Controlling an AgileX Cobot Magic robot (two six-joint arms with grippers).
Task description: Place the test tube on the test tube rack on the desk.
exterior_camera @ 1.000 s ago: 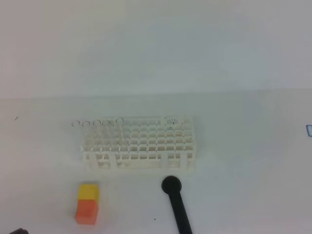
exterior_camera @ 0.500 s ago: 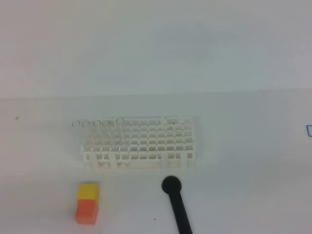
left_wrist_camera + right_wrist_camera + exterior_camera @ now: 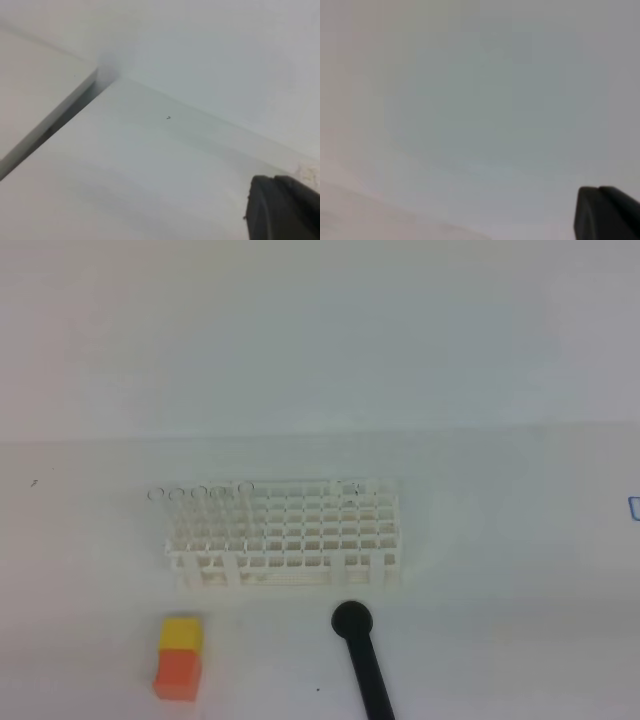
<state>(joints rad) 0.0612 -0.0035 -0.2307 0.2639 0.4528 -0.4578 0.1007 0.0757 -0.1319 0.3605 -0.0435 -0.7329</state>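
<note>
The rack is sitting mid-desk, with clear tubes already standing in its left columns. Both claws, left and right, are resting closed and empty, well clear of it. No loose tube is showing.

A plain white flat surface fills the lower frame, carrying a white plastic lattice test tube rack at centre, a small yellow-and-orange block at lower left and a black rod with a round knob at bottom centre.
</note>
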